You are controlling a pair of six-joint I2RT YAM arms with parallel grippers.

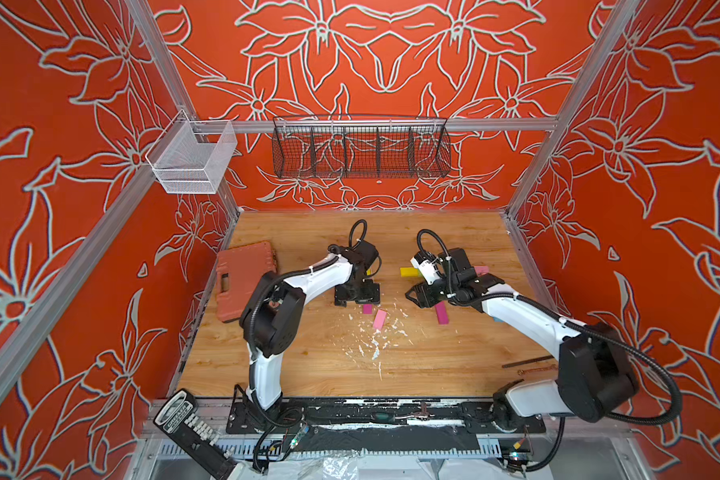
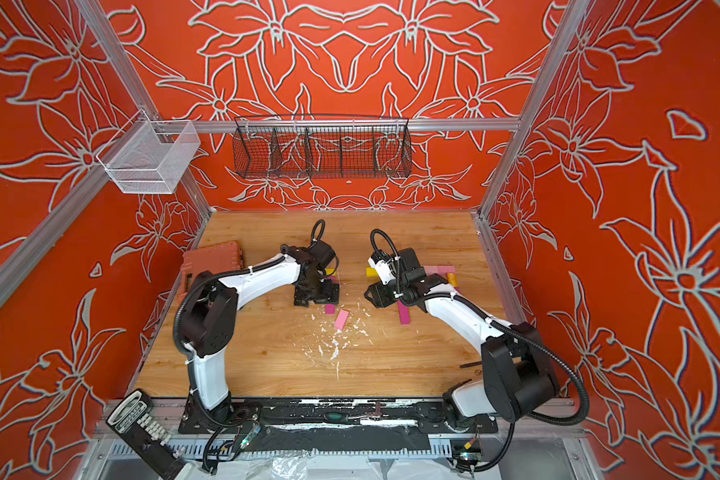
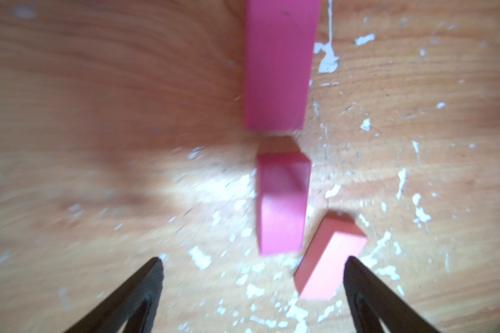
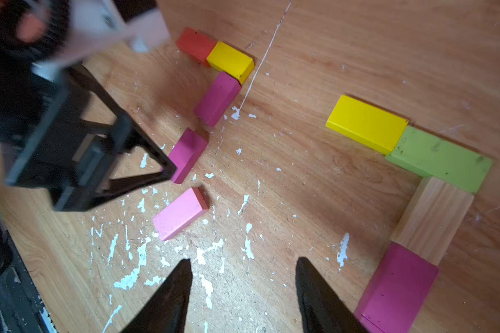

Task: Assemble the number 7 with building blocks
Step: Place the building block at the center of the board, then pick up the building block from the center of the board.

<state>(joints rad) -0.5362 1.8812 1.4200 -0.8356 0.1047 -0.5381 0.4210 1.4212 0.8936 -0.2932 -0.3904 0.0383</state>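
Paint-flecked worktop (image 1: 308, 365), near its middle: your left tool (image 3: 253, 259) hangs spread and empty over the stem of the number 7 (image 4: 217, 99), and your right tool (image 4: 243, 259) is agape and empty too. Next probably means squaring the skewed light pink block (image 4: 181, 213) lying just beyond the stem's foot.

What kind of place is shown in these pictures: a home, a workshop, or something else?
Probably a robot test cell, not a home: an aluminium frame carries orange floral panels around a wooden table, and a left arm and right arm are mounted at its front edge.
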